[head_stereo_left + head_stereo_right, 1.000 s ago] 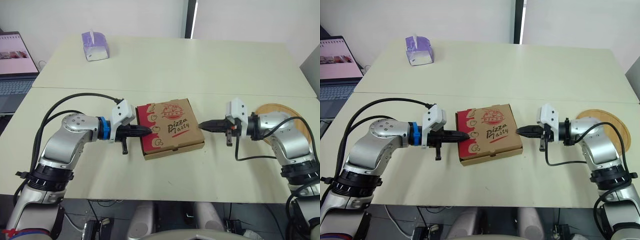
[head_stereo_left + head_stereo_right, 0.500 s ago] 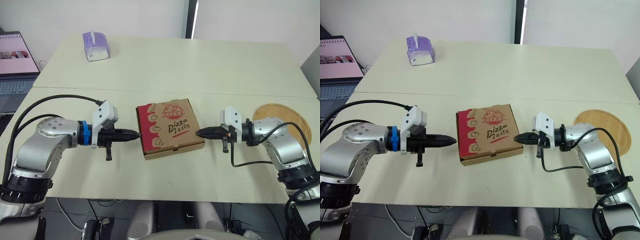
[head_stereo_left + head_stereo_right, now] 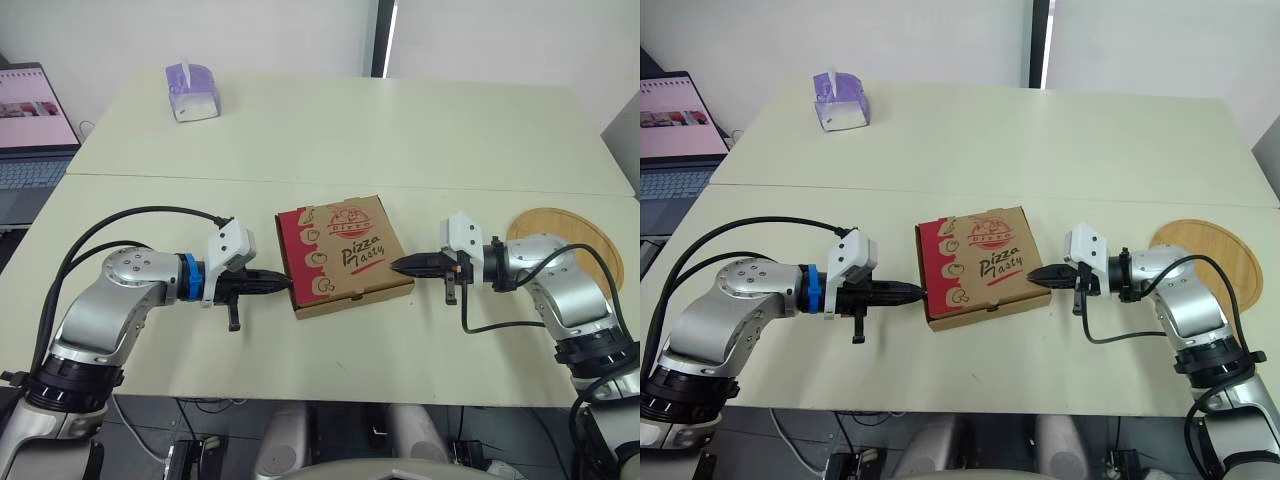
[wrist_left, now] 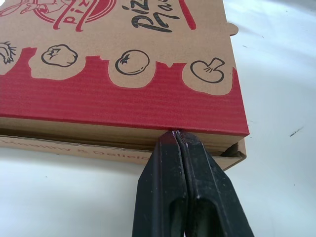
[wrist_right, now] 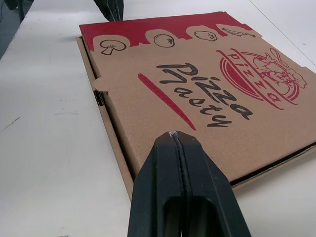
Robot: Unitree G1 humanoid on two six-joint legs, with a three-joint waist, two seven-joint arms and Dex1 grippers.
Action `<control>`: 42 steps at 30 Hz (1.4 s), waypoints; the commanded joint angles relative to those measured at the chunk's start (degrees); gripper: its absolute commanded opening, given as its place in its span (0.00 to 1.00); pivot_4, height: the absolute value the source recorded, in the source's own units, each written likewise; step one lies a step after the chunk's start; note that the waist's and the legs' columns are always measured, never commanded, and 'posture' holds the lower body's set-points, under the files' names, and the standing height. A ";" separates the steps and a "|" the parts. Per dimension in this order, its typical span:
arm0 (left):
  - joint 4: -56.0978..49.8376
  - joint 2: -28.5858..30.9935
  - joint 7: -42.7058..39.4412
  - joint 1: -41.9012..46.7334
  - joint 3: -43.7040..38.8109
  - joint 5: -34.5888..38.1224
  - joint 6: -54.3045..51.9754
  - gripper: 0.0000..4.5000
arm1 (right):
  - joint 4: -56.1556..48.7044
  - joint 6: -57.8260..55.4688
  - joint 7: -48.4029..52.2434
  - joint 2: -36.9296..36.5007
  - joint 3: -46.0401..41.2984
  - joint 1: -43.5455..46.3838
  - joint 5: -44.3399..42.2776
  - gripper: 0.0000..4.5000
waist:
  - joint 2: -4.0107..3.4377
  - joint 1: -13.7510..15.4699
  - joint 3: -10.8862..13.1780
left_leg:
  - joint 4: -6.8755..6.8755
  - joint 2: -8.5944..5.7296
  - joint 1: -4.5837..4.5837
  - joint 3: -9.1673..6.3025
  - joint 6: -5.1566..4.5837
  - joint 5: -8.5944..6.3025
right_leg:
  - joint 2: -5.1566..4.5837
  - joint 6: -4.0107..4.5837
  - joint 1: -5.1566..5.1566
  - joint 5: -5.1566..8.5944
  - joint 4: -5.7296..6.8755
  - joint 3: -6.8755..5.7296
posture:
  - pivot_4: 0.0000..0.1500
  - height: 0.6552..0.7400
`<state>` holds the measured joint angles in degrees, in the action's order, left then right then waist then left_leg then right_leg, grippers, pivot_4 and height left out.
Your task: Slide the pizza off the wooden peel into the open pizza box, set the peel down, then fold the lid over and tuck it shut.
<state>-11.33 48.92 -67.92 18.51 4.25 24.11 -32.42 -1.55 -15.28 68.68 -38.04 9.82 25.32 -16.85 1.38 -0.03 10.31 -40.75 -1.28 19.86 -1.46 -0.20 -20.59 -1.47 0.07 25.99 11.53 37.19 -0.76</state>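
Note:
The brown and red pizza box (image 3: 345, 253) lies closed on the cream table (image 3: 330, 340), its printed lid down. My left gripper (image 3: 286, 283) is shut, and its tip touches the left side of the box (image 4: 123, 98) just under the lid's edge. My right gripper (image 3: 397, 265) is shut too, its tip resting at the opposite side of the box (image 5: 197, 98). The round wooden peel (image 3: 560, 235) lies flat on the table behind my right arm, with no pizza on it.
A purple tissue box (image 3: 190, 91) stands at the far left of the back table. A laptop (image 3: 30, 130) sits off the left edge. A seam (image 3: 330, 182) runs between the two tables behind the box.
My left gripper moved in from the left until its tip met the box, which shifted and turned slightly to the right. The right gripper has hardly moved.

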 commanded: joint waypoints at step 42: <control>-3.52 -2.85 6.16 -2.65 -1.78 -1.40 3.84 0.00 | 2.82 2.37 -1.24 -2.02 -1.56 0.87 3.90 0.01 | -0.01 -0.07 -0.16 | 0.12 0.02 -0.98 0.01 -0.29 -0.17 | 0.02 -0.01 -0.94 0.02 -0.16 0.02 | 1.00 1.00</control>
<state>-12.90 45.72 -61.88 15.92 6.51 19.29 -26.66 1.05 -10.53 67.29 -39.34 11.52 24.82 -10.60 1.38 -0.10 10.15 -40.63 -1.25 18.90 -1.47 -0.49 -20.75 -1.46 0.06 25.06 11.55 37.03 -0.75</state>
